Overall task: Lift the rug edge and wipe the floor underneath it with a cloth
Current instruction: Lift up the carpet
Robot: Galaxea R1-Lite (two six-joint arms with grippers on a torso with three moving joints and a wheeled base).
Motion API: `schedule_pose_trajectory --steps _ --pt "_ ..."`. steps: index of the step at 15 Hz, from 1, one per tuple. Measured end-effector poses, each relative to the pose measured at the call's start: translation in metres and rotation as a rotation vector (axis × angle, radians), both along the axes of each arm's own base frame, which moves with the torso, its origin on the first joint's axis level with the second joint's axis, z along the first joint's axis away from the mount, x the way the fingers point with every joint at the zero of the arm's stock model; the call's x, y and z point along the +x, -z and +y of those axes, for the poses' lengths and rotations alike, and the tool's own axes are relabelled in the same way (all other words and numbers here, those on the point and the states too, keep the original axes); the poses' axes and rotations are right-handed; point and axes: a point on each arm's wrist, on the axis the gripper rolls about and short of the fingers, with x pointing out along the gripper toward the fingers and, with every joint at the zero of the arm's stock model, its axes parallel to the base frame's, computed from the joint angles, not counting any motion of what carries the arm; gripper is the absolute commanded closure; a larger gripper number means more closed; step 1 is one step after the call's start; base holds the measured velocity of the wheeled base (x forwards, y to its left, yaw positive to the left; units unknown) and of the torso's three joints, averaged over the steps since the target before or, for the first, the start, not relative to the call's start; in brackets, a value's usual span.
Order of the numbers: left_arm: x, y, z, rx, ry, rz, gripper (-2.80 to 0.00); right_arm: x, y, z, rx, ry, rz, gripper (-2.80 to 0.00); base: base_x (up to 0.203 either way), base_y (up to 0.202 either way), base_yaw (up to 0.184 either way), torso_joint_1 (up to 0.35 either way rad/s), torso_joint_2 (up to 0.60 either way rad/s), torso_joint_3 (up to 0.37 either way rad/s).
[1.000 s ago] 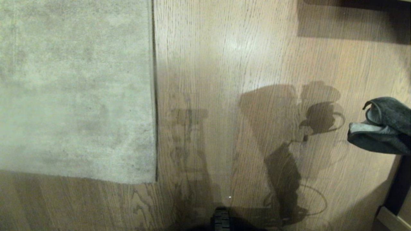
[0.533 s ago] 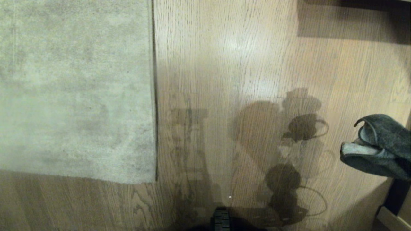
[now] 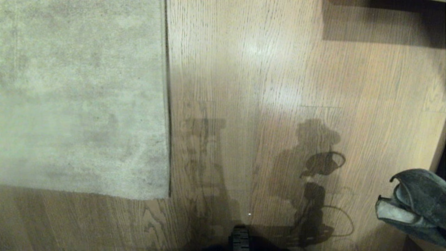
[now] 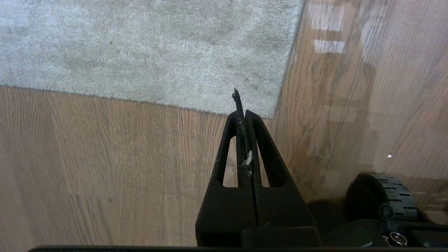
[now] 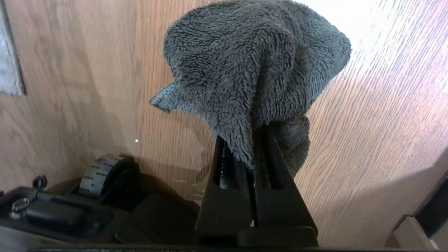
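Pale grey-beige short-pile rug edge (image 3: 166, 104): flat on oak-grain wood floor (image 3: 244, 69); likely limp, heavy; pinch at corner. Left tool (image 4: 245, 113) closed, empty. Right tool (image 5: 245, 140) clamps soft dark grey fleecy cloth (image 5: 252, 70).

Your cloth (image 3: 416, 205), a bunched dark grey rag with a paler fold showing, has dropped in the head view from level with the middle of the rug edge (image 3: 167, 104) to level with the rug's near corner, still far out to the rug's right. The right gripper (image 5: 253, 134), its fingers pinched on the cloth, has carried it there. Its shadow on the floor (image 3: 278, 69) has slid nearer too, and shrunk to a thinner, fainter patch.
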Motion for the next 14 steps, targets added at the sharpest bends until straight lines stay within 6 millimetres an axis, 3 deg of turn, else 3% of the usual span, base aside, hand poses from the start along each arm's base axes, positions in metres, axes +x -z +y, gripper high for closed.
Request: schedule_pose_trajectory --steps 10,14 --pt "0.0 0.0 0.0 0.0 -0.001 0.0 0.0 -0.031 0.04 -0.004 -0.027 0.196 0.069 0.0 0.0 0.0 0.0 0.0 0.0 0.0" --pt "0.0 0.0 0.0 0.0 -0.001 0.0 0.0 -0.039 0.045 -0.005 0.001 0.21 -0.005 0.0 0.0 0.0 0.0 0.0 0.0 0.0"
